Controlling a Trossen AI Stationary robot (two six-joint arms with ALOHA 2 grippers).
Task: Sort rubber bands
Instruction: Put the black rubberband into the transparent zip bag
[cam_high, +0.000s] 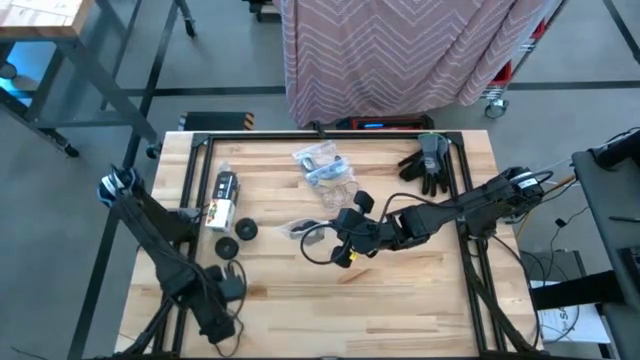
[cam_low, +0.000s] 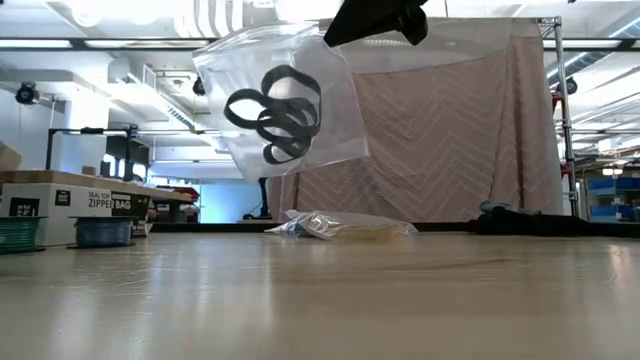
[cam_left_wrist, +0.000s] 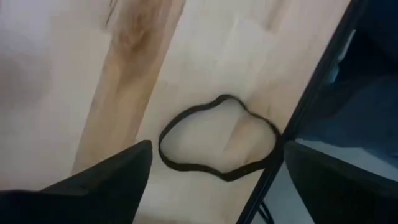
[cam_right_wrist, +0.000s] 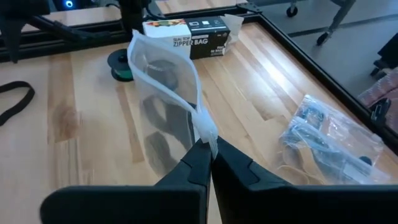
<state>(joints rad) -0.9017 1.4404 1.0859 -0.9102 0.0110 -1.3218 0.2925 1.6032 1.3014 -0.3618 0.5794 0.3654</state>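
A loose black rubber band (cam_left_wrist: 189, 167) lies flat on the wood beside the table's dark frame rail, near the left front. My left gripper (cam_left_wrist: 217, 186) hangs open over it, pointing steeply down, with one finger on either side and clear of it; in the high view it is at the left front (cam_high: 232, 288). My right gripper (cam_high: 345, 250), at mid-table, is shut on a clear zipper bag (cam_low: 280, 100) that has black rubber bands (cam_low: 280, 115) inside it. My right gripper pinches the bag's zipper strip at one end (cam_right_wrist: 208, 138) between its two fingertips, coming from the table's right and slanting down. The bag hangs tilted below the fingers, clear of the table, with the bands loose inside it.
A zipper-bag box (cam_high: 220, 200) and two black rolls (cam_high: 245, 230) sit at the left. Filled clear bags (cam_high: 325, 170) lie at the far middle, and dark gloves (cam_high: 428, 165) at the far right. A black frame rail (cam_high: 190, 200) borders the table.
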